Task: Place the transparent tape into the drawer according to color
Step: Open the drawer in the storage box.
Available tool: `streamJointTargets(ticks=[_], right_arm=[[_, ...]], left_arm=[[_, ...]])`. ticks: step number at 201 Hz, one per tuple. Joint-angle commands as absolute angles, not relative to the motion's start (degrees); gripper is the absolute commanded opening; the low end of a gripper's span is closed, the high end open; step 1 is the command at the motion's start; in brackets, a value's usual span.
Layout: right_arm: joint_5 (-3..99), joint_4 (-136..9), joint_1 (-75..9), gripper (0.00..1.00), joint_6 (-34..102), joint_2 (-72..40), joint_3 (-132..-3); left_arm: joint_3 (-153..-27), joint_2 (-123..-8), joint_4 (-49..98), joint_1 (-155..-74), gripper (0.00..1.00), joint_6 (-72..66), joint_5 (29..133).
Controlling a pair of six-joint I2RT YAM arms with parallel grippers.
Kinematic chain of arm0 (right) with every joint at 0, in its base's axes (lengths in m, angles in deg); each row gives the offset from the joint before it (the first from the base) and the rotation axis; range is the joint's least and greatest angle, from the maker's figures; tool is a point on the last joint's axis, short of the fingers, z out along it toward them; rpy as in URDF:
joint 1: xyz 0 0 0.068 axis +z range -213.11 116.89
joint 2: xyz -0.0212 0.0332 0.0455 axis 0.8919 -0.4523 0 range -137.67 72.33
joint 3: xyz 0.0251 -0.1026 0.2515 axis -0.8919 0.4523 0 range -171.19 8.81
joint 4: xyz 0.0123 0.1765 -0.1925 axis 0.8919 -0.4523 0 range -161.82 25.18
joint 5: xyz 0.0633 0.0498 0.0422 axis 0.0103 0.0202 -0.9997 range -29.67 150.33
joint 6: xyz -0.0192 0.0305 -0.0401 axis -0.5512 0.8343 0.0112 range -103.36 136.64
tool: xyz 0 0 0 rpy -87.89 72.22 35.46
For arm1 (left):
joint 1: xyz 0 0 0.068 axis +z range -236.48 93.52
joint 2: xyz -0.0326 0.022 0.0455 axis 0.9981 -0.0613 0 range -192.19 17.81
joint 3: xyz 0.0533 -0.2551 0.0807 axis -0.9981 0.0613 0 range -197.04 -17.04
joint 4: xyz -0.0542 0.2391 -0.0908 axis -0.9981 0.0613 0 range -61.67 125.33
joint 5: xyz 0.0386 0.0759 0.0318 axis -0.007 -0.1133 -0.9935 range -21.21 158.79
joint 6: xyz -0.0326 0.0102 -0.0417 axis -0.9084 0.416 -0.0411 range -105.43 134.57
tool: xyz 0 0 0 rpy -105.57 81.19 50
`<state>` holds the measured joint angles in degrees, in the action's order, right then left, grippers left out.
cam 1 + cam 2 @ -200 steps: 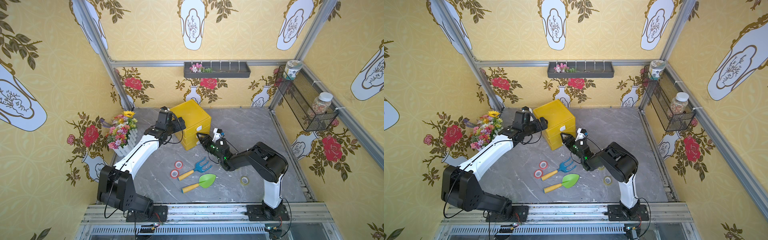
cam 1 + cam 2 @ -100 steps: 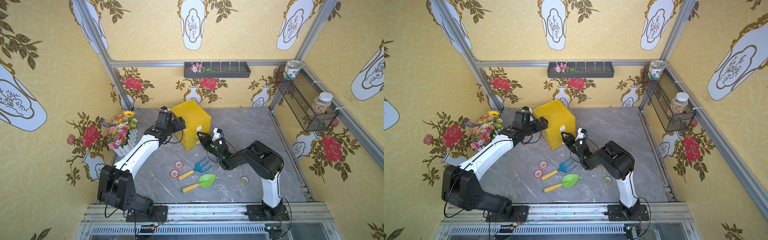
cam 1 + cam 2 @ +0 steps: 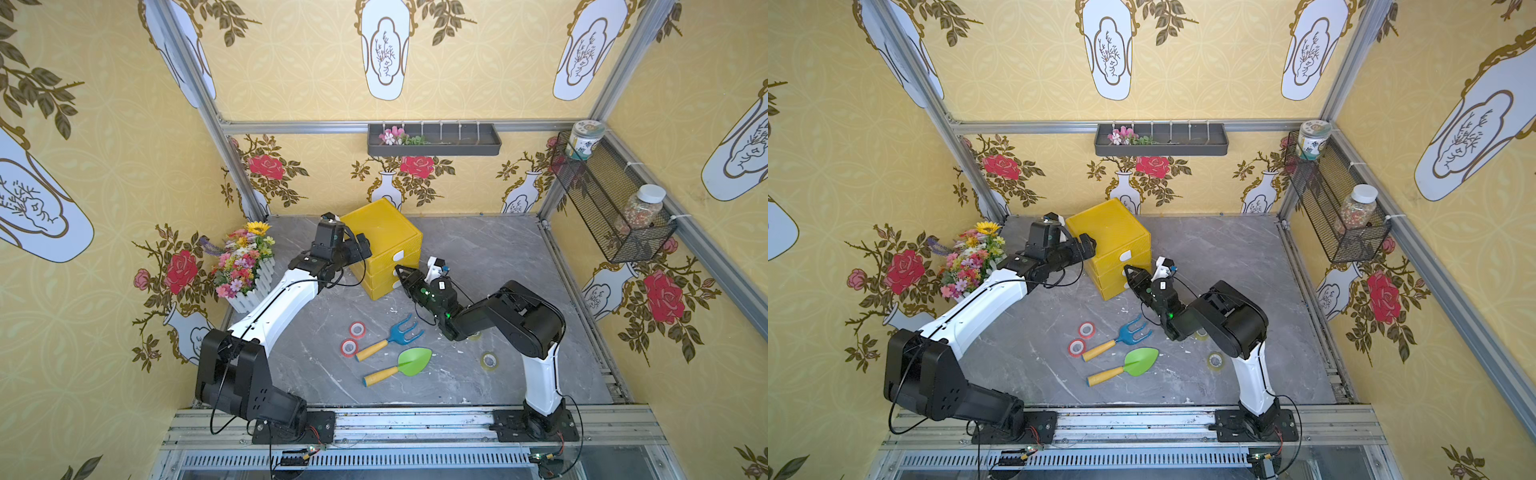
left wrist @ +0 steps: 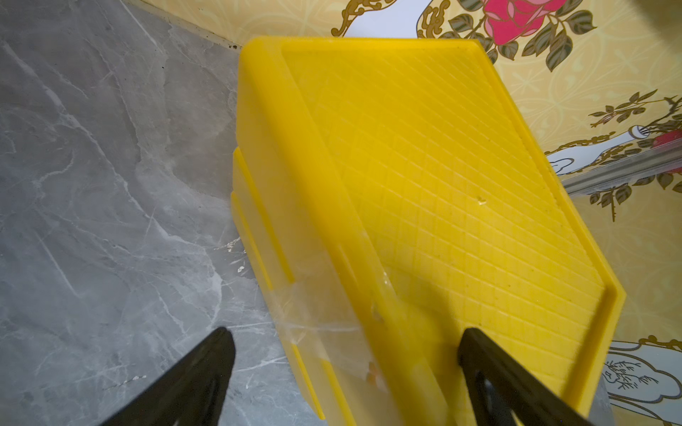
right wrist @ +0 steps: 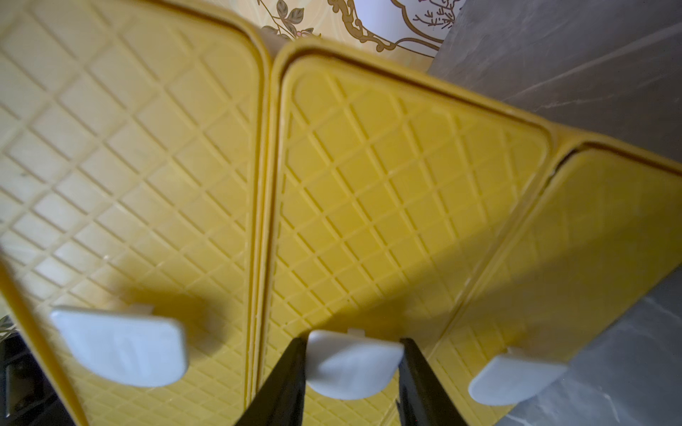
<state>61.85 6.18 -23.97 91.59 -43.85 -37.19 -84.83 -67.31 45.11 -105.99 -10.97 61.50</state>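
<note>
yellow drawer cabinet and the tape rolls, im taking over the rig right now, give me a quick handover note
Right gripper: shut on the middle drawer handle of the yellow drawer cabinet.
Left gripper: open, holding nothing, jaws astride the cabinet's top edge.
Tape: a red tape roll and a second red tape roll lie beside the blue toy fork. A yellowish tape roll lies near the right arm's base. All are on the table.
Done: handle gripped. All three drawers look closed, so their contents are hidden.
Left: pull the drawer open, then load the rolls by colour.
</note>
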Motion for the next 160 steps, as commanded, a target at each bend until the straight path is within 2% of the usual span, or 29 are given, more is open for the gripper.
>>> streamJointTargets(ticks=[1,160], right_arm=[[61.92,8.66,-23.74,0.39,90.7,-43.12,-36.16],[62.94,11.49,-19.84,0.38,92.06,-35.07,-20.74]], left_arm=[[-84.26,-68.21,50.48,-105.86,0.99,-9.95,61.31],[-84.21,-68.42,50.56,-105.51,1.0,-9.95,61.49]])
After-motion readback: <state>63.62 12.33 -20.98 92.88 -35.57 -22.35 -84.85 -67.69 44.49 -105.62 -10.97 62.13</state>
